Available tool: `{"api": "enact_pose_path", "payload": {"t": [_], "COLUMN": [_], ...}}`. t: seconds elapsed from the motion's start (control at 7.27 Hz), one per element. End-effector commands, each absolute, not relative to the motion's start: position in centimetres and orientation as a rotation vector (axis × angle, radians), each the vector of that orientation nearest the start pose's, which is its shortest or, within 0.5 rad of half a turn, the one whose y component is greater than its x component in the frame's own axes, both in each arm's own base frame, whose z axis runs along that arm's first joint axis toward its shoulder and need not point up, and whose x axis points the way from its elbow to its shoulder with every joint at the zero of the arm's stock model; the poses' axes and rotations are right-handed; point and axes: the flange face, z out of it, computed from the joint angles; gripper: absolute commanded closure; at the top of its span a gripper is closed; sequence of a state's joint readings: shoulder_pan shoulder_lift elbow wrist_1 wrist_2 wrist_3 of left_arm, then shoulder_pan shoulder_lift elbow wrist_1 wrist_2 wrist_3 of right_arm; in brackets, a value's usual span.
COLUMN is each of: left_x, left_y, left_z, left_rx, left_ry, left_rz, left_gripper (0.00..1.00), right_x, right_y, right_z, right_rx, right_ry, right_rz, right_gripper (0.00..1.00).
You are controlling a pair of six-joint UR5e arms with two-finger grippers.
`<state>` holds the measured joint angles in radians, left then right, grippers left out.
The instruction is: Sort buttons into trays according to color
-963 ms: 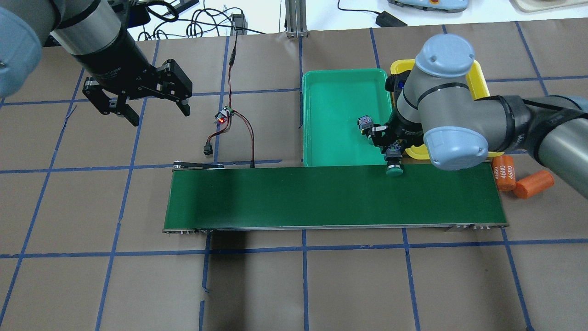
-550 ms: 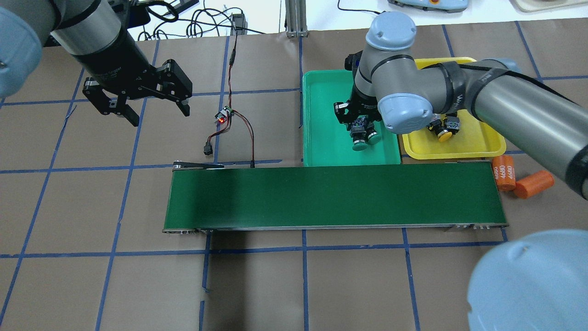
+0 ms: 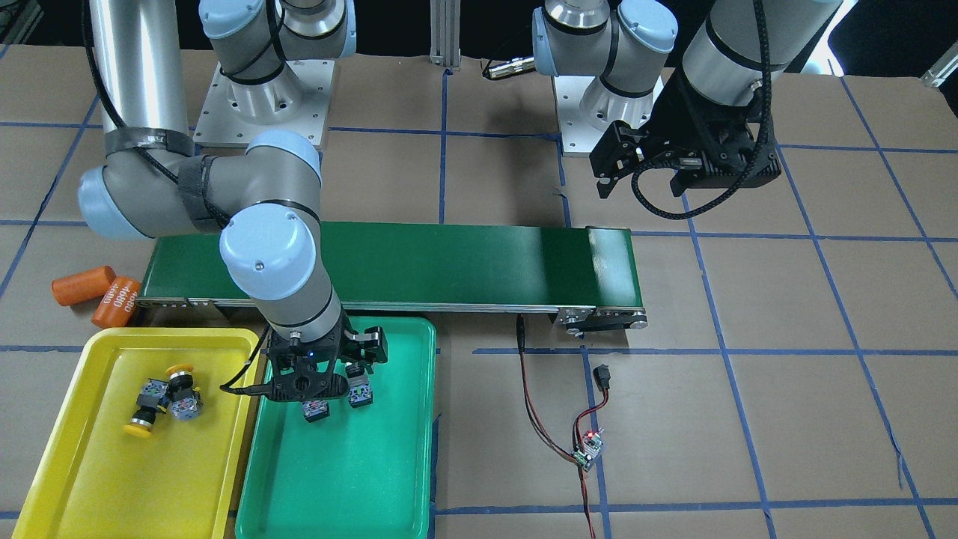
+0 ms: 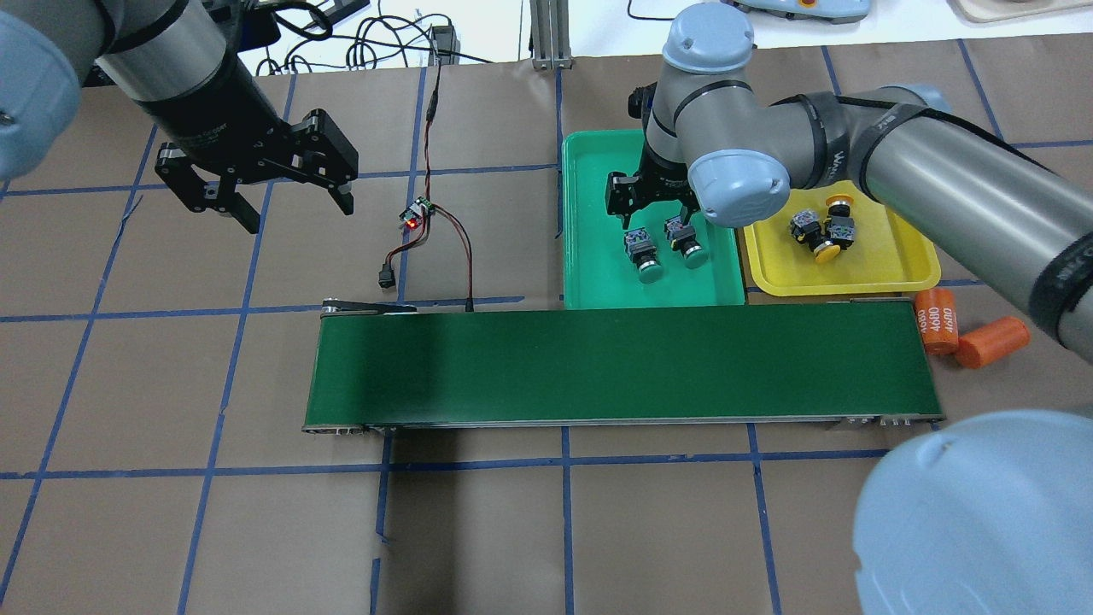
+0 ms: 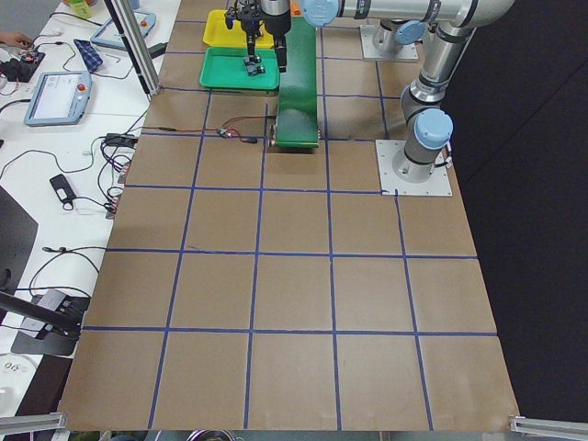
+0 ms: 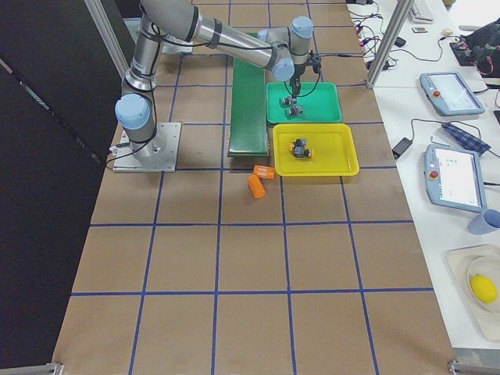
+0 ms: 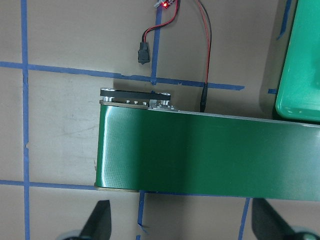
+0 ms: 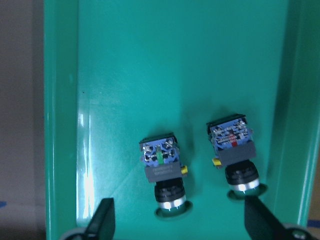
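Over green tray: right gripper, fingers spread wide, nothing between them, clear of the buttons below.

In green tray: two green buttons, both on their sides, caps toward belt. Side by side, close, not touching. Left one nearer tray middle; right one just beside the wall next to yellow tray. In wrist view both low in frame, within the span of the two fingertips. Red element on right button's terminal block, green on the left one's.

In yellow tray: two yellow buttons, on their sides, bodies touching, caps pointing opposite ways. Placed in the half toward green tray.

Trays side by side along belt's long edge, at its right-arm end. Nothing on belt.

Left gripper: raised over bare table, well apart from both trays, near belt's other end. Fingers wide open, empty. From its wrist view: belt end, a corner of green tray, red and black wires.

Small board with a red light on table between left gripper and green tray.

Two orange cylinders on table off belt's end, just beside yellow tray, one marked 4680.
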<state>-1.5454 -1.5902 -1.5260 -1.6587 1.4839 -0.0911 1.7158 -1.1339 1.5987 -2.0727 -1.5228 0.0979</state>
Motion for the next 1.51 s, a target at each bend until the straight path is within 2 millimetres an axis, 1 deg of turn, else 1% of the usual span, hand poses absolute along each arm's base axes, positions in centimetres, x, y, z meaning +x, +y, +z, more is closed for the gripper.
{"api": "enact_pose_path", "payload": {"t": [0.0, 0.14, 0.28, 0.41, 0.55, 0.69, 0.83, 1.1, 1.38], "left_x": [-13.0, -13.0, -13.0, -13.0, -13.0, -13.0, -13.0, -13.0, -13.0], "left_y": [-49.6, -49.6, -49.6, -49.6, -49.6, -49.6, -49.5, -49.5, -49.5], "left_z": [49.2, 49.2, 49.1, 49.2, 49.2, 49.2, 49.2, 49.3, 49.3], "left_rx": [-0.192, -0.192, -0.192, -0.192, -0.192, -0.192, -0.187, -0.189, -0.189], "left_ry": [3.218, 3.218, 3.218, 3.218, 3.218, 3.218, 3.217, 3.217, 3.217], "left_rz": [0.106, 0.106, 0.108, 0.106, 0.106, 0.106, 0.103, 0.101, 0.103], "left_gripper": [0.00, 0.00, 0.00, 0.00, 0.00, 0.00, 0.00, 0.00, 0.00], "right_x": [21.5, 20.7, 20.5, 20.3, 19.6, 19.5, 19.7, 19.3, 18.9], "right_y": [-56.7, -54.6, -52.2, -49.8, -48.0, -46.9, -46.5, -46.5, -46.2], "right_z": [36.9, 40.8, 45.2, 48.6, 50.1, 52.6, 52.8, 53.1, 52.8], "right_rx": [-0.058, -0.043, -0.041, -0.044, -0.044, -0.059, -0.067, -0.061, -0.051], "right_ry": [3.090, 3.094, 3.095, 3.093, 3.091, 3.078, 3.065, 3.080, 3.111], "right_rz": [-0.036, 0.003, -0.020, -0.046, -0.070, -0.180, -0.195, -0.203, -0.174], "right_gripper": [0.00, 0.00, 0.00, 0.00, 0.00, 0.00, 0.00, 0.00, 0.00]}}
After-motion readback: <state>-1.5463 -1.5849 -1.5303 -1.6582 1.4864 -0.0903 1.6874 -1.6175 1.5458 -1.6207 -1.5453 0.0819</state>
